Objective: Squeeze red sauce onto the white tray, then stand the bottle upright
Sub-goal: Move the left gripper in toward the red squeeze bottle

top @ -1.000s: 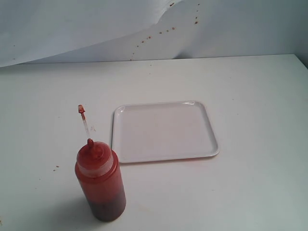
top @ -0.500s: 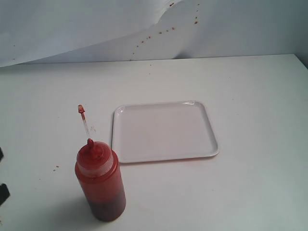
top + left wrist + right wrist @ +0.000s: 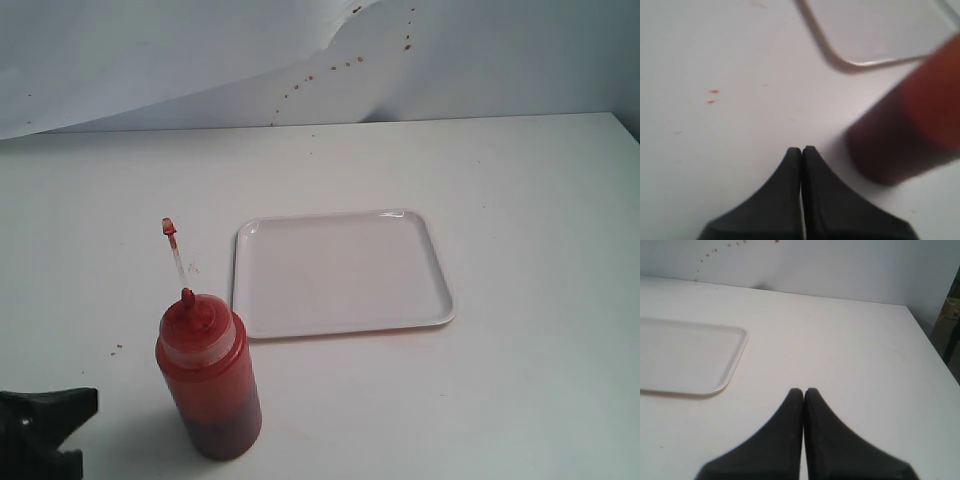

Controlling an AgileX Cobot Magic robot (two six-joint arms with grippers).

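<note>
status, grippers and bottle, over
Left gripper shut, right gripper shut, both empty. Translucent red plastic squeeze bottle upright, ungripped. White rectangular plastic tray bare. Nothing blocking.

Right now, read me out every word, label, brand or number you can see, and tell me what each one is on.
None: no word, brand, number or sign can be read in any view.
The bottle shows no label, only red sauce through its wall.
The white tray is plain.
The small pale object at the edge of the right wrist view is too blurred to read.
</note>
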